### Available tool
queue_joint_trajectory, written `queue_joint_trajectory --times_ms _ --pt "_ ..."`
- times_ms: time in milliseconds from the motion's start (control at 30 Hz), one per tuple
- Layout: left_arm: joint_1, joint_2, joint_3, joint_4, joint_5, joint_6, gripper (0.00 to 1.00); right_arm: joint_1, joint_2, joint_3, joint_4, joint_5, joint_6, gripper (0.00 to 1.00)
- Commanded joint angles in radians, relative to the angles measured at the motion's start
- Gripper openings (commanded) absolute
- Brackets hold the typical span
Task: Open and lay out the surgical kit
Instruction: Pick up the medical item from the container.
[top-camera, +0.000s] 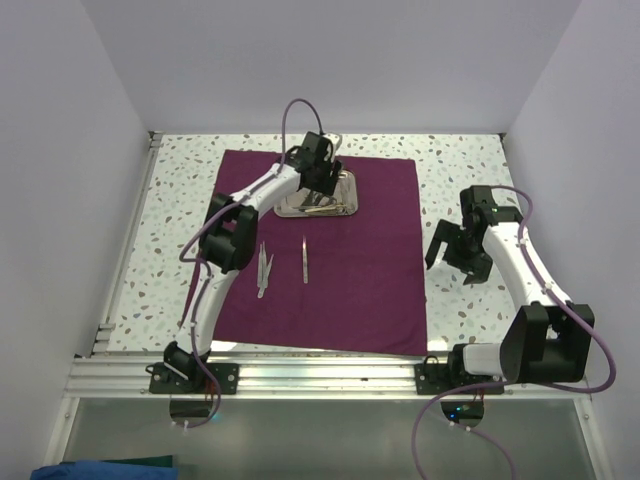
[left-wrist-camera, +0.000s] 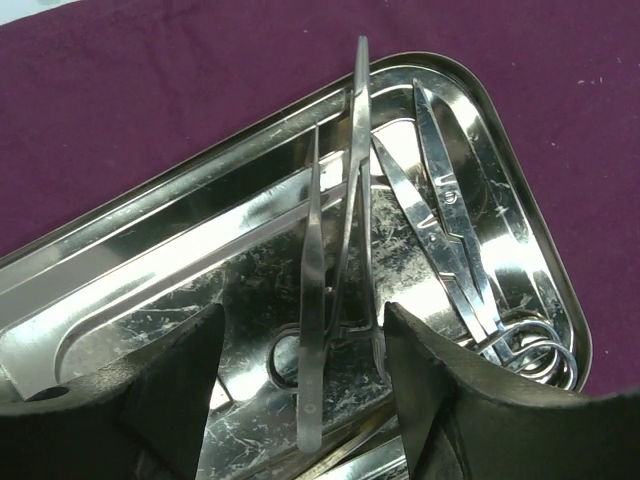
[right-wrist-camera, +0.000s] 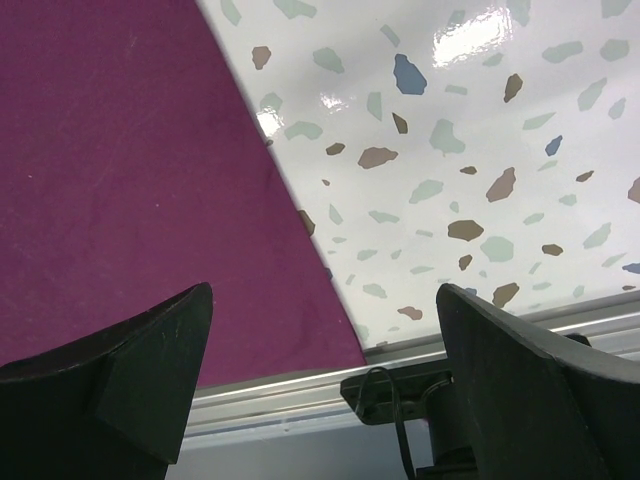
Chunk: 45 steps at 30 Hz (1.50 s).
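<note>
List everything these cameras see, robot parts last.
table: one, white speckled, under everything
cloth: one, magenta, spread flat on table
tray: one, shiny steel, cloth's far middle
scissors: at least two, silver, in tray
other tray tools: at least two, silver, in tray
tweezers: one, silver, on cloth, left of centre
thin tool: one, silver, right of tweezers
left fingers: two, black, open over tray
right fingers: two, black, open above table, right of cloth

From above, the left gripper (top-camera: 324, 183) covers part of the steel tray (top-camera: 347, 190), whose instruments (top-camera: 328, 208) are too small to tell apart; in the left wrist view its fingers (left-wrist-camera: 165, 390) hide the tray's near edge
</note>
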<state>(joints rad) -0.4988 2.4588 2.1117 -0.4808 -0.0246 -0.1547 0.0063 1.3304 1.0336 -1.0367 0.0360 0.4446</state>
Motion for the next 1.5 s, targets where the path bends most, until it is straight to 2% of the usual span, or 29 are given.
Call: queue_joint_trajectory --times_ms 0,233,600,700,733,800,833,1000,1033,1233,1333,1467 --pt "0.022 -0.017 0.03 0.06 0.017 -0.002 0.67 0.003 0.001 0.034 -0.016 0.027 0.014 0.98" --pt "0.031 0.02 0.059 0.044 0.018 -0.002 0.56 0.003 0.018 0.037 -0.006 0.025 0.011 0.98" --pt "0.031 0.008 -0.022 0.05 0.06 0.003 0.54 0.003 0.03 0.03 0.012 0.019 0.011 0.98" --pt "0.031 0.006 -0.022 0.039 0.032 0.001 0.45 0.003 0.026 0.02 0.018 0.013 0.014 0.98" --pt "0.029 0.005 -0.025 0.038 0.028 0.001 0.38 0.001 0.023 0.019 0.02 0.013 0.014 0.98" --pt "0.031 -0.001 -0.032 0.038 0.002 0.001 0.33 0.003 0.02 0.014 0.02 0.016 0.013 0.98" --pt "0.032 -0.006 -0.033 0.036 -0.003 0.003 0.26 0.003 0.02 0.013 0.021 0.018 0.013 0.98" --pt "0.032 -0.018 -0.035 0.025 -0.024 0.001 0.09 0.003 0.016 0.006 0.027 0.012 0.011 0.98" --pt "0.032 -0.024 -0.033 0.024 -0.026 0.001 0.0 0.001 0.016 0.006 0.027 0.012 0.008 0.98" --pt "0.032 -0.075 -0.012 0.007 -0.104 0.021 0.0 0.003 0.012 0.002 0.038 0.001 0.008 0.98" --pt "0.026 -0.101 0.025 -0.024 -0.225 0.062 0.0 0.003 0.012 -0.007 0.049 -0.007 0.008 0.98" --pt "0.02 -0.159 -0.018 -0.009 -0.4 0.136 0.0 0.003 0.016 -0.018 0.064 -0.021 0.006 0.98"
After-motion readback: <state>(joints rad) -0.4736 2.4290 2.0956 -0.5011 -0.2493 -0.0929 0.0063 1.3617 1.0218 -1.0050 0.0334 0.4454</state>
